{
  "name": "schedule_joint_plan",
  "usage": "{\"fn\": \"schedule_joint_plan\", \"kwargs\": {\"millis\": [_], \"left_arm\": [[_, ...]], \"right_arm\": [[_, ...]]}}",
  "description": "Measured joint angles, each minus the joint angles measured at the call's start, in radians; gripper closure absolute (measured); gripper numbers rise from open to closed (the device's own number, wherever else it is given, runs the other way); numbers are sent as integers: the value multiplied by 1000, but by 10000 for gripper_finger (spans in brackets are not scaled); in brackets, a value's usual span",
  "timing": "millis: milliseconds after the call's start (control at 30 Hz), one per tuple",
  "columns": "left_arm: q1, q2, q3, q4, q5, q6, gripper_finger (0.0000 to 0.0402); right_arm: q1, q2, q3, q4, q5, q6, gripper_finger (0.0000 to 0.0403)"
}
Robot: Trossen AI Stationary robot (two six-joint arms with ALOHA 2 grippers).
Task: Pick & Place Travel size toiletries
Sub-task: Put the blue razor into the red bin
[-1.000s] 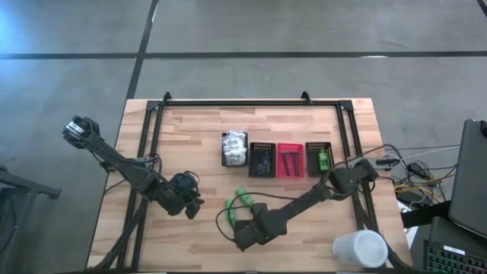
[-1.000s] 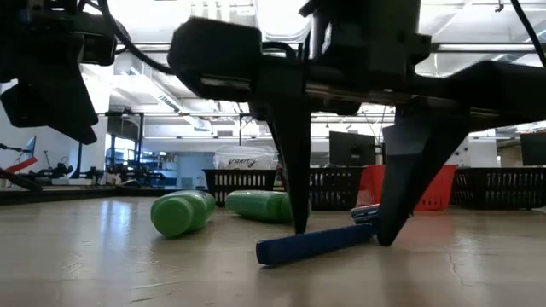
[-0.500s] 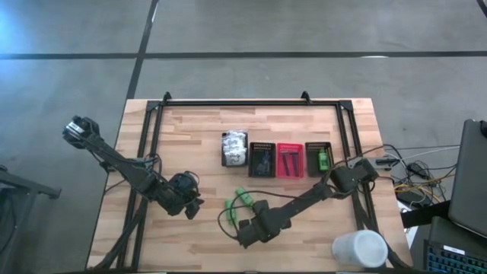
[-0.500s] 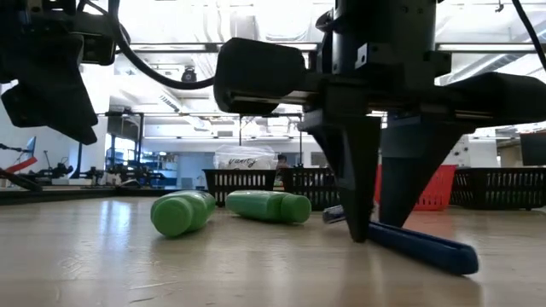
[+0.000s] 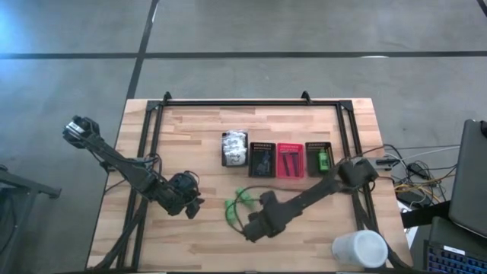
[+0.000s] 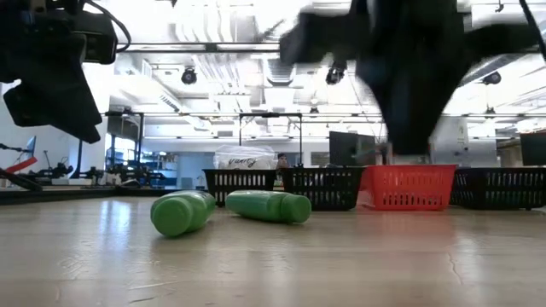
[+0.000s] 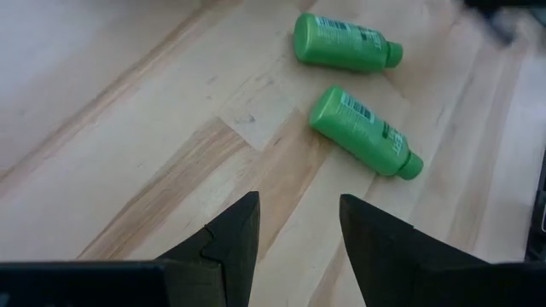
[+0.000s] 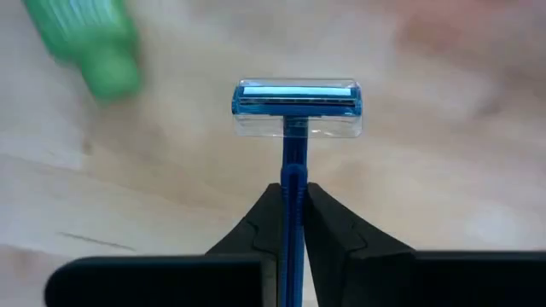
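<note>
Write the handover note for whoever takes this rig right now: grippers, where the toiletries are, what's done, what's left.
Right gripper: shut on the blue razor, lifted off the table near the front middle.
Left gripper: open, empty, hovering above the table to the left of the two green bottles.
Bins at the back: white packets in the leftmost, dark items in the black bin, dark items in the red bin, one green bottle in the rightmost.
Done: those items are binned.
Left: bin the razor, then the two bottles lying on the table.
</note>
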Motion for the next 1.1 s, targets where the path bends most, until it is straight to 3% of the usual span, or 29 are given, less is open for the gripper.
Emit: {"fn": "schedule_joint_plan", "kwargs": {"millis": [200,400,600,900,1100], "left_arm": [[0,0,0,1,-22,-1,234],[0,0,0,2,-40,-10,234],[0,0,0,2,-41,-55,234],[1,0,0,2,-46,-91,234],[1,0,0,3,-67,-137,234]], "right_arm": [[-77,-207,-108,-29,54,-63,380],[-245,-493,-389,58,104,-155,380],[-423,-699,-648,214,113,-277,380],[-543,-720,-849,462,55,-402,377],[-546,-680,-904,484,56,-369,343]]}}
